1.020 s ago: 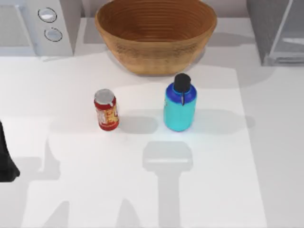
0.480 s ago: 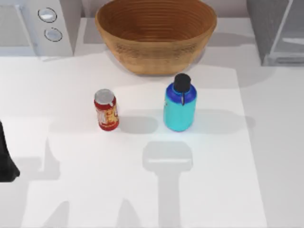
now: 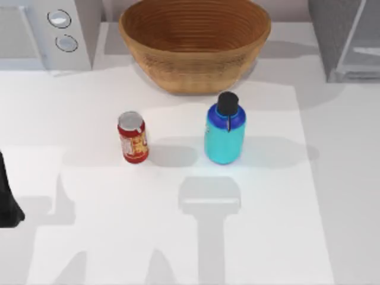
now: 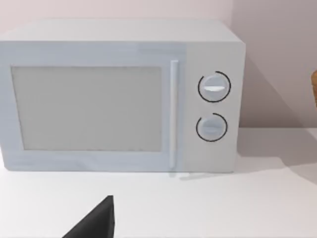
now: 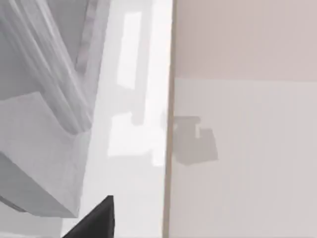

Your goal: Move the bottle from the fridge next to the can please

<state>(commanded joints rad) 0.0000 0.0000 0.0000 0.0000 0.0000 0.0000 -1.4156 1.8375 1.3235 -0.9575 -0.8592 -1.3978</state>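
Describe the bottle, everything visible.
The bottle is squat, with a turquoise body, a blue shoulder and a black round cap; it looks like smooth plastic. It stands upright on the white table, out of the fridge, apart from the can to its left and the basket behind. Nothing grips it.

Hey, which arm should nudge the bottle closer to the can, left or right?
Right, probably. The bottle stands on the table to the can's right with a gap between them, so pushing it in from the right looks easier. The left arm sits parked at the table's left edge, with the can between it and the bottle.
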